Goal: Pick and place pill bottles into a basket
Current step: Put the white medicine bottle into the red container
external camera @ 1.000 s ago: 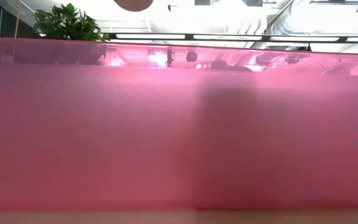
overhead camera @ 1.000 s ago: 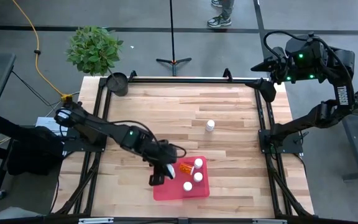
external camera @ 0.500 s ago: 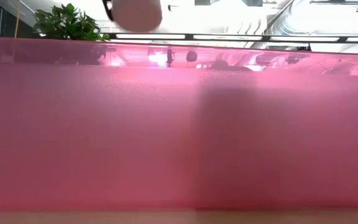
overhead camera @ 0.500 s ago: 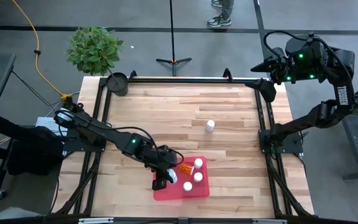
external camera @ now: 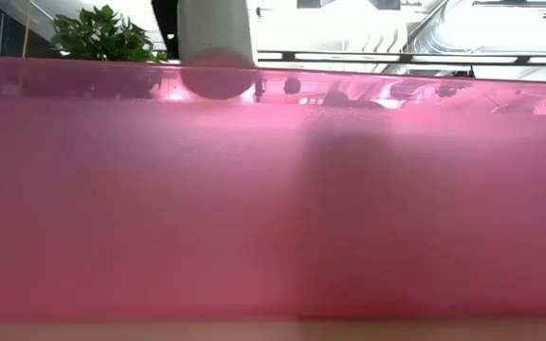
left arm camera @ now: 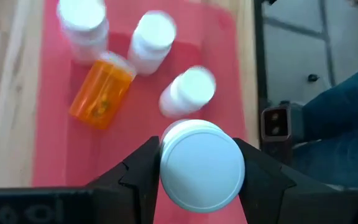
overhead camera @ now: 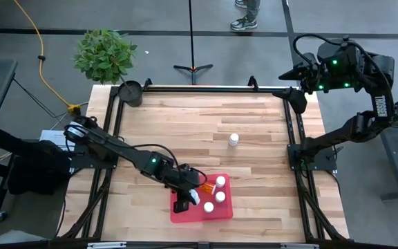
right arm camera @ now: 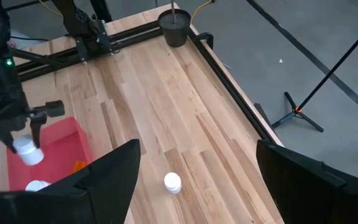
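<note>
The red basket (overhead camera: 216,211) lies near the table's near edge. In it stand three white pill bottles (overhead camera: 220,181) (overhead camera: 220,196) (overhead camera: 208,207), and the orange bottle (overhead camera: 204,187) lies on its side. My left gripper (overhead camera: 187,200) is over the basket's left part, shut on a white bottle (left arm camera: 201,163), which also shows in the low view (external camera: 216,43). One more white bottle (overhead camera: 233,139) stands on its base at mid-table. My right gripper (right arm camera: 197,149) is open and empty, high over the far right corner (overhead camera: 297,72). My left gripper pinches the white bottle's side walls (left arm camera: 161,165) between its two fingers (left arm camera: 140,174), which come from above and point down. The cap end (left arm camera: 201,168) faces up toward the wrist. The bottle hangs below the fingers over the basket's floor (left arm camera: 55,143), its lower end (external camera: 218,85) at the rim's height.
A small black round pot (overhead camera: 130,91) stands at the far left corner beside a green plant (overhead camera: 104,54). Black frame rails (overhead camera: 213,88) run along the table's edges. Bare wood (overhead camera: 178,131) lies between the basket and the far edge. A person's feet (overhead camera: 246,19) show beyond the table.
My left gripper has gone toward the table's right edge and down with the white bottle, still over the basket's left part. In the low view the bottle has sunk to the rim. My right arm has kept still.
</note>
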